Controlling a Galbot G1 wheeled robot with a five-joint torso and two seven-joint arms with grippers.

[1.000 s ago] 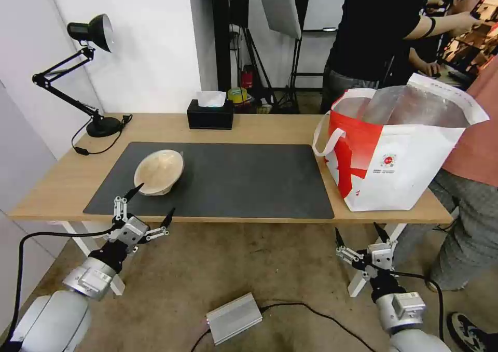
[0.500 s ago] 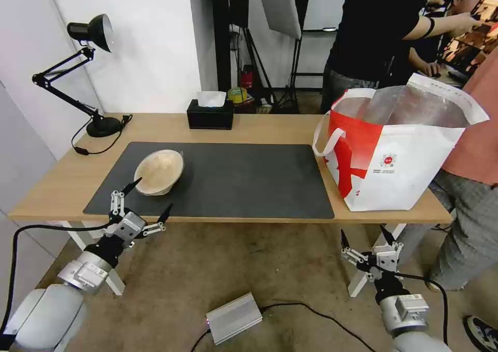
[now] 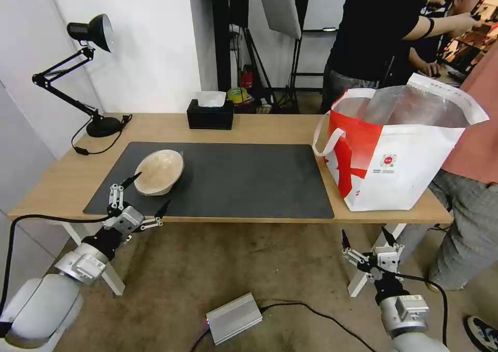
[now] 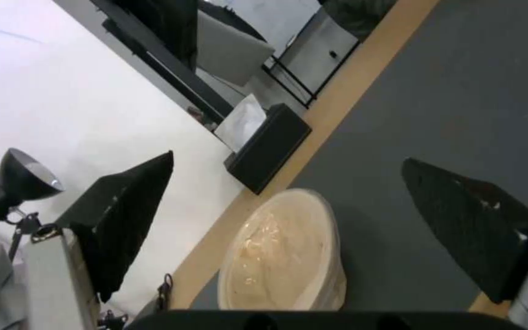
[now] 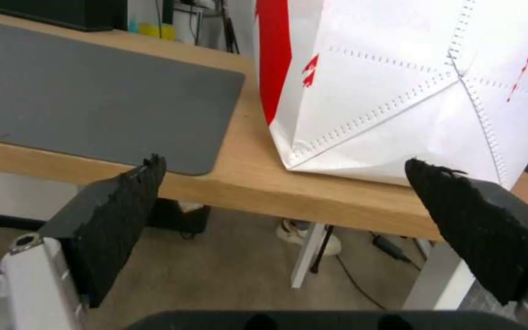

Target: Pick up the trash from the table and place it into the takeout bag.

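Reaching with my left gripper (image 3: 146, 192), jaws spread and empty, I fear nudging the tilted pulp bowl (image 3: 159, 171) at twelve o'clock (it's light). My right gripper (image 3: 364, 238), also spread, idles in front of the table (image 3: 259, 129).

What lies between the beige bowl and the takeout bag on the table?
Bare dark grey mat, then a strip of bare tabletop, as the head view shows; nothing stands between the beige bowl and takeout bag.
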